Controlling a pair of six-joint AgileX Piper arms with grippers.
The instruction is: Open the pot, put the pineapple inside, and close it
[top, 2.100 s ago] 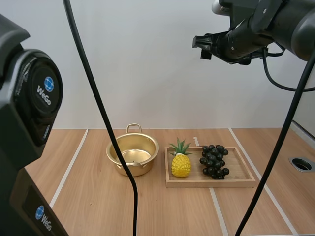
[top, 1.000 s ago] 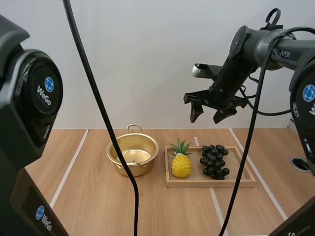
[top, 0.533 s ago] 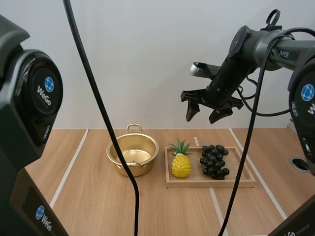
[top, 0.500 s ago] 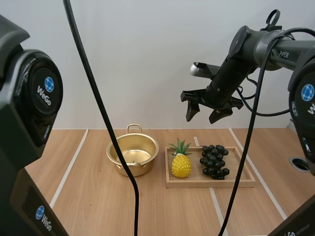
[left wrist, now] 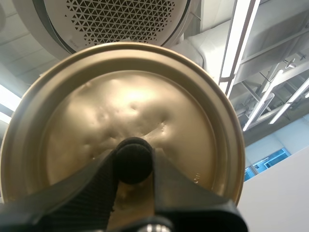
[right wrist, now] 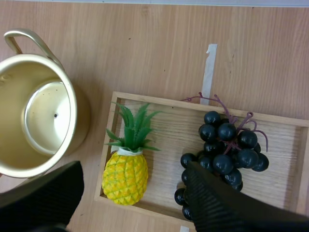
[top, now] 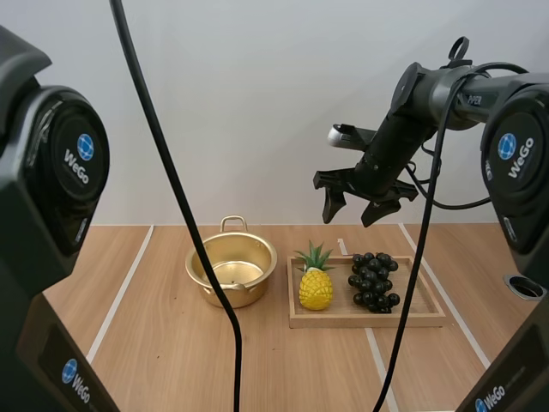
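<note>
- Left wrist view: the lid (left wrist: 125, 116) is pinched at its knob (left wrist: 133, 155) by the left gripper (left wrist: 133, 166) and held clear of the pot, presumably so the opening is left free.
- The pot (top: 228, 293) sits open on the table (top: 154, 343), just beside the left end of the tray (top: 412, 319).
- The right gripper (top: 350, 215) hangs high over the tray, jaws spread wide. It is judged ready for descent onto the pineapple (top: 316, 289), which lies flat at the tray's left end.
- The grapes (top: 372, 279) lie just beside the pineapple and could foul one finger.

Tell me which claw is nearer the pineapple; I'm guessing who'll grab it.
Right. The right claw hangs open above the pineapple; the left claw grips the lid, pointing away from the table.
</note>
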